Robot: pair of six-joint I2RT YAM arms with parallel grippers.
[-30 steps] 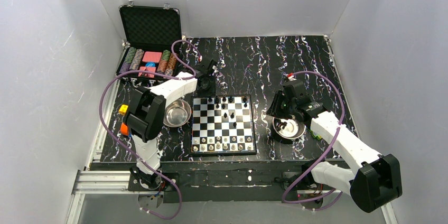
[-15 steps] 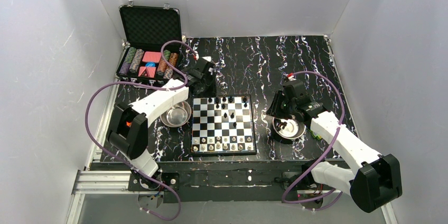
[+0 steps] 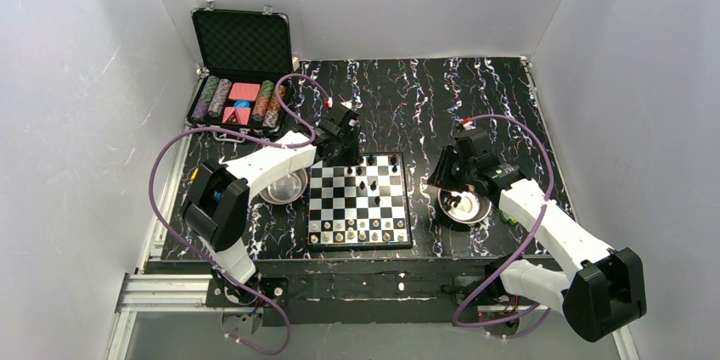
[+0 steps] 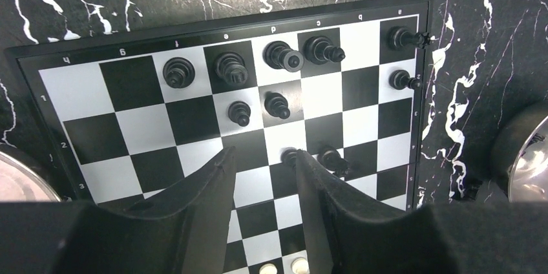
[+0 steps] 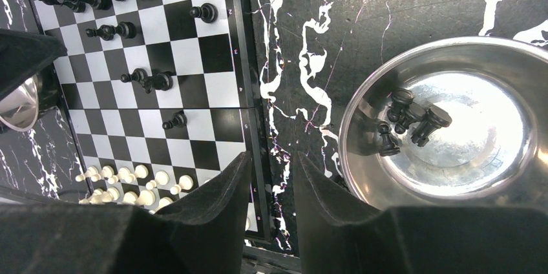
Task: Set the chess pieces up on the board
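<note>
The board [image 3: 358, 200] lies at the table's middle. Pale chess pieces [image 3: 357, 229] fill its two near rows, and black chess pieces [image 3: 370, 161] stand scattered over the far half. My left gripper [image 3: 343, 152] hovers over the board's far left corner. In the left wrist view the left gripper [image 4: 262, 158] is open above the board [image 4: 142, 125], with bare squares between its fingers. One black piece [image 4: 289, 155] stands just beside the right fingertip. My right gripper [image 5: 271, 158] is open and empty over the board's right rim, next to a steel bowl [image 5: 478, 138] holding several black pieces [image 5: 407, 119].
A second steel bowl [image 3: 284, 183] sits left of the board, partly under the left arm. An open black case [image 3: 238, 80] with poker chips stands at the far left. The right bowl [image 3: 465, 205] sits right of the board. White walls close in the table.
The left arm has swung right and forward, from beyond the board's far left corner to above that corner, and its jaws have widened slightly. The right arm has not moved.
</note>
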